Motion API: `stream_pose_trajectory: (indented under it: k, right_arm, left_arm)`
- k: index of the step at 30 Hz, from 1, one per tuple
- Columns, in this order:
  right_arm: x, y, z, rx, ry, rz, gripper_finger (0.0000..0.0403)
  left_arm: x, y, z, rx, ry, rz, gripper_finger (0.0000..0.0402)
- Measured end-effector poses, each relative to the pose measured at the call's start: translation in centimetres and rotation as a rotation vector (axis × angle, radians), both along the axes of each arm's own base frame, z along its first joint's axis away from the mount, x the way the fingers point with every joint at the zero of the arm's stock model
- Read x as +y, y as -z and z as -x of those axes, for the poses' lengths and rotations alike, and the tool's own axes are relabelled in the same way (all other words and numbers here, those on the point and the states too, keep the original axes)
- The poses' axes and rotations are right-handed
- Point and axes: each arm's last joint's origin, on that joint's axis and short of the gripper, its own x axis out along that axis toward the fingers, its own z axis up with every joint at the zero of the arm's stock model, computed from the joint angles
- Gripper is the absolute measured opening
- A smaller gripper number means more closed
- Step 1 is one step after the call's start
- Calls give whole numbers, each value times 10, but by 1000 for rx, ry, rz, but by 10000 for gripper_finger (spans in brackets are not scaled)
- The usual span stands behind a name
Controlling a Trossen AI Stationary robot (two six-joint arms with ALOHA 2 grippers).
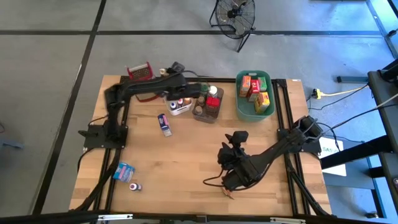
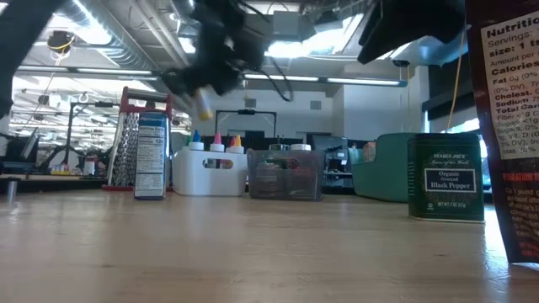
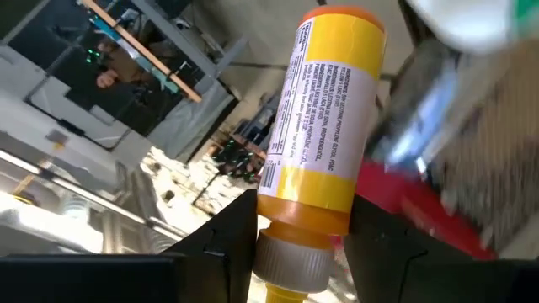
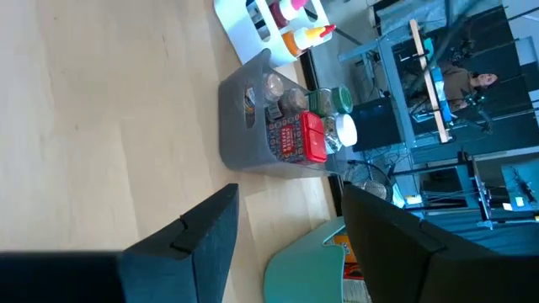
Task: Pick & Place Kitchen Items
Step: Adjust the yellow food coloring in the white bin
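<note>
The left gripper [image 3: 299,244] pinched a yellow bottle [image 3: 324,126] near its cap; it could swing loose. The right gripper [image 4: 286,244] hung half open, empty.

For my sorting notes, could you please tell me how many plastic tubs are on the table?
3, in a row towards the table's far edge: the white tub on the left, the brown tub beside it, the green tub farthest right. None seems hidden.
</note>
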Motion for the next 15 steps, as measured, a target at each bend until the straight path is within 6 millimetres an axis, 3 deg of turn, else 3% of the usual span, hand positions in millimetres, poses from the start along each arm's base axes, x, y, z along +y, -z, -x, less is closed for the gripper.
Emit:
stream_pose_trajectory:
  k: [8,11,15]
  right_arm:
    - [6,0,5,-7,-10,-5,213]
    - [4,0,3,-9,-2,-6,213]
    - [2,0,1,-14,5,-10,213]
  left_arm:
    - [-31,-11,83,123,84,49,144]
    - [-41,-5,95,96,145,59,144]
    - [-56,8,96,113,266,148,143]
